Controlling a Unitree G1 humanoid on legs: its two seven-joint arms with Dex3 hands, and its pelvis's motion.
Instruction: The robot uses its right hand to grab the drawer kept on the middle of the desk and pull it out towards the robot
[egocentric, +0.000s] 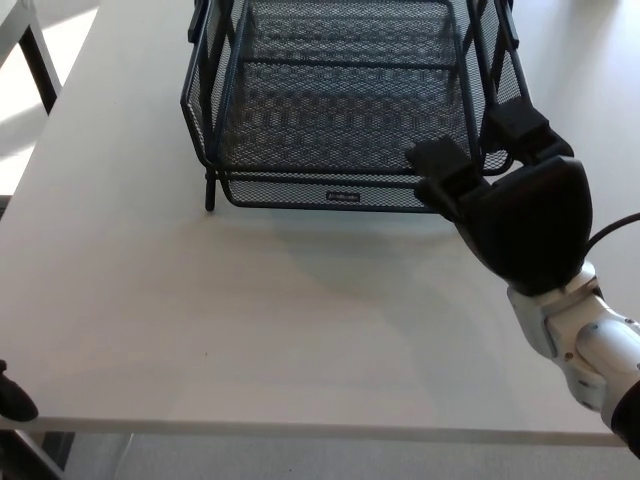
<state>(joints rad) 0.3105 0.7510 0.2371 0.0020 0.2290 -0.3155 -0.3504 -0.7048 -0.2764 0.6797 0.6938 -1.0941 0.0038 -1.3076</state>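
Observation:
A black wire-mesh drawer (340, 120) sits in its black mesh rack (300, 192) at the middle back of the white desk (250, 320). My right hand (510, 200) comes in from the right and is at the drawer's front right corner. Its thumb (440, 165) lies on the front rim and its fingers (520, 125) reach over the right side wall, shut on that corner. Only a small black bit of my left hand (12, 398) shows at the lower left edge, off the desk.
The desk's front edge runs along the bottom of the picture. A dark furniture leg (35, 50) stands beyond the desk's left edge at the top left. A black cable (615, 225) loops off my right wrist.

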